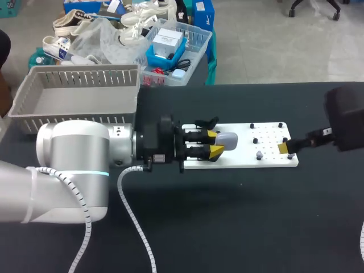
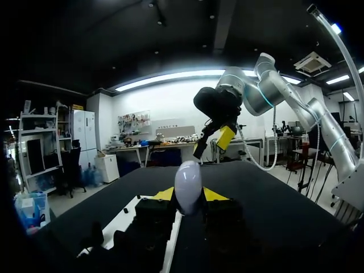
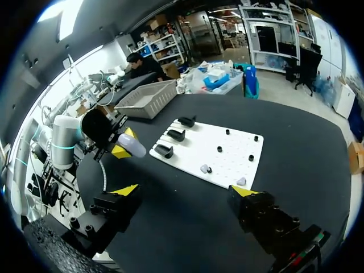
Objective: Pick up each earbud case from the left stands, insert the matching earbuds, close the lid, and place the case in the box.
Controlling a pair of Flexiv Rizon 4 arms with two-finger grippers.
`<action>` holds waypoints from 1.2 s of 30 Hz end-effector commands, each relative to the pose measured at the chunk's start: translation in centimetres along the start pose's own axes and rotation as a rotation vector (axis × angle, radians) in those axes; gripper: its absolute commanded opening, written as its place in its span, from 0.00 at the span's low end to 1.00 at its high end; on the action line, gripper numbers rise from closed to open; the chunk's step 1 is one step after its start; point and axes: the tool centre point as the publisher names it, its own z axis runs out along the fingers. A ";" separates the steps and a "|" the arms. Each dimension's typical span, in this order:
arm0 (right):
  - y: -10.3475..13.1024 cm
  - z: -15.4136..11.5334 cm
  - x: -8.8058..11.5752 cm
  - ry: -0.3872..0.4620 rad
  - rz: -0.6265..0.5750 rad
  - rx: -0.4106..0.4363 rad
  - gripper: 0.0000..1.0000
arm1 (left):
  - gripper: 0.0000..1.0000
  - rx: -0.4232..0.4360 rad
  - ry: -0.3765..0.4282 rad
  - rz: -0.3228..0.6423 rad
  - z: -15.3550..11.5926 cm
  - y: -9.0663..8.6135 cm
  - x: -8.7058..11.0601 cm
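Earbud case (image 1: 227, 140) held clamped between left fingers (image 1: 211, 135); right fingers (image 3: 126, 190) spread, earbuds (image 3: 203, 168) ahead of them not yet inserted; nothing seen in the box (image 1: 85, 70).

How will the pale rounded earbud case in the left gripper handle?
The pale, glossy, egg-shaped earbud case looks smooth, so it may slip between the yellow tips of the left gripper. No dent shows, so probably rigid. Its curved shell would likely roll if released.

White board (image 1: 239, 159) lies flat on black table (image 1: 239, 222), below left gripper (image 1: 214, 143); black pegs (image 1: 254, 140) stand ahead of it.
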 end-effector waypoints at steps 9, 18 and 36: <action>2.9 3.0 -0.6 0.026 0.010 -0.005 1.00 | 0.00 -0.012 -0.001 0.002 0.2 -0.2 0.1; 4.6 3.4 -1.0 0.035 0.012 -0.050 1.00 | 0.00 -0.012 -0.001 0.002 0.2 -0.2 0.1; 6.2 6.3 -1.8 0.096 0.005 -0.109 1.00 | 0.00 -0.012 -0.001 0.002 0.2 -0.2 0.1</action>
